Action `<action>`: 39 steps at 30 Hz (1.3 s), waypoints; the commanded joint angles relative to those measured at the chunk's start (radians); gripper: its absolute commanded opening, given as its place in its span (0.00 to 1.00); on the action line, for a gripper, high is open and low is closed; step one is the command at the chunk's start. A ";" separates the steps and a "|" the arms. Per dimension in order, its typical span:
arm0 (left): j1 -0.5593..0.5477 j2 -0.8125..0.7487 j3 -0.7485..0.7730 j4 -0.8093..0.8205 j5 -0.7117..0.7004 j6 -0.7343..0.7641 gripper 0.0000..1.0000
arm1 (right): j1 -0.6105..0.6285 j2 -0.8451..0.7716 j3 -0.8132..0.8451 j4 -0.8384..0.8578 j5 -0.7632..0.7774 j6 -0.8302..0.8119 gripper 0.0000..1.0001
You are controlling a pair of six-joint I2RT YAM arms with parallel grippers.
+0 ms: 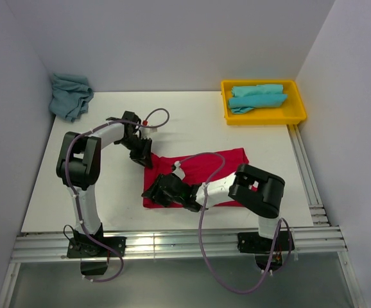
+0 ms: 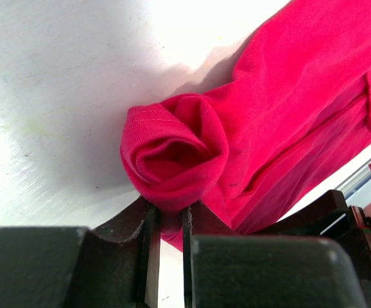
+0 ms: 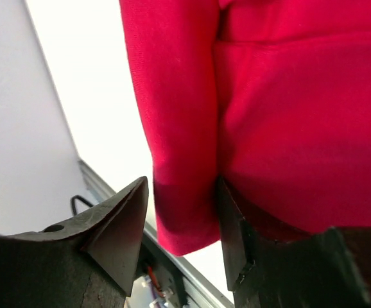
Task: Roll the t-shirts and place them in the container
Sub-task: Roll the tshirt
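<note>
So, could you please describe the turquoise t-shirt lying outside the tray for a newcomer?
On the white table, look to the far left corner: a light turquoise cotton t-shirt lies crumpled there. It alone is a loose heap; the other turquoise shirts lie in the yellow plastic tray at far right.

White table (image 1: 192, 122), plain pale walls (image 1: 172, 38), metal rails (image 1: 172, 247)
</note>
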 commanded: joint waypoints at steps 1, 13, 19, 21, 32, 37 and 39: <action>-0.004 -0.023 0.029 0.033 -0.111 0.004 0.00 | 0.030 -0.031 0.036 -0.160 0.029 -0.031 0.54; -0.019 -0.020 0.032 0.047 -0.174 -0.005 0.01 | 0.062 -0.060 -0.065 -0.114 0.012 0.048 0.16; -0.033 -0.024 0.038 0.054 -0.218 -0.050 0.00 | 0.088 -0.036 0.063 -0.384 0.070 0.009 0.43; -0.039 -0.027 0.041 0.050 -0.244 -0.054 0.00 | 0.106 -0.048 0.131 -0.481 0.127 -0.013 0.50; -0.066 -0.037 0.044 0.027 -0.315 -0.062 0.00 | 0.165 -0.048 0.542 -1.154 0.406 -0.093 0.54; -0.079 -0.032 0.046 0.022 -0.332 -0.065 0.00 | 0.142 0.065 0.711 -1.192 0.463 -0.181 0.51; -0.082 -0.029 0.052 0.015 -0.335 -0.065 0.00 | 0.128 0.116 0.796 -1.201 0.483 -0.209 0.50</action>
